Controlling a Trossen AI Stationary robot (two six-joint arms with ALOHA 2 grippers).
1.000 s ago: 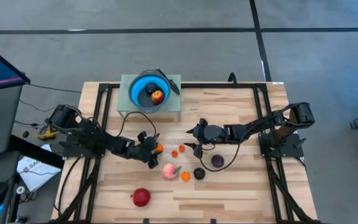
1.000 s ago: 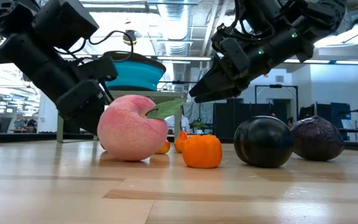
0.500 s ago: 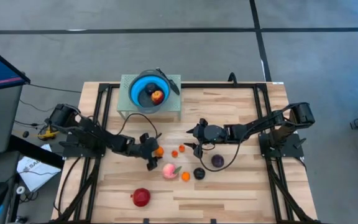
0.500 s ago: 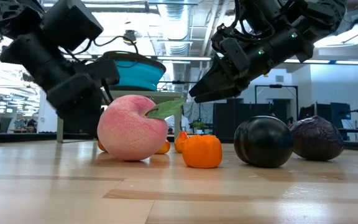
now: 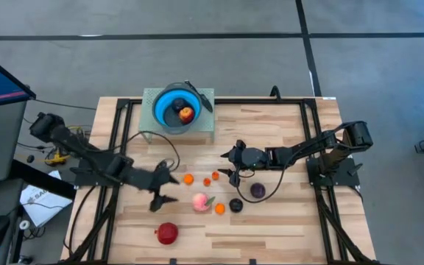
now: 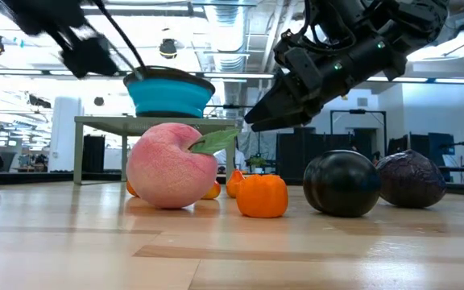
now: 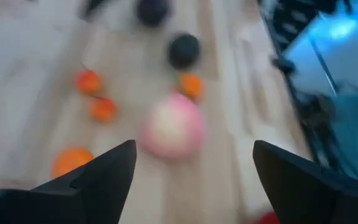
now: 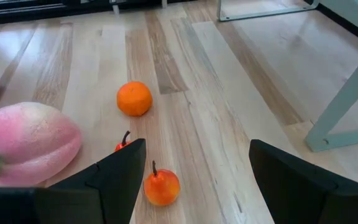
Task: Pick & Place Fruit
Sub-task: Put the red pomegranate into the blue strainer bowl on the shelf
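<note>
The left gripper is hovering with its jaws spread wide and holding nothing, just left of the pink peach on the counter. The right gripper is hanging over the counter's middle with its jaws parted wide, also empty, above two tiny oranges. Another orange is lying near the left gripper. A fourth orange, a black plum and a purple plum are sitting right of the peach. A red pomegranate is resting near the front edge. At the far side, a blue bowl is holding two more fruits.
</note>
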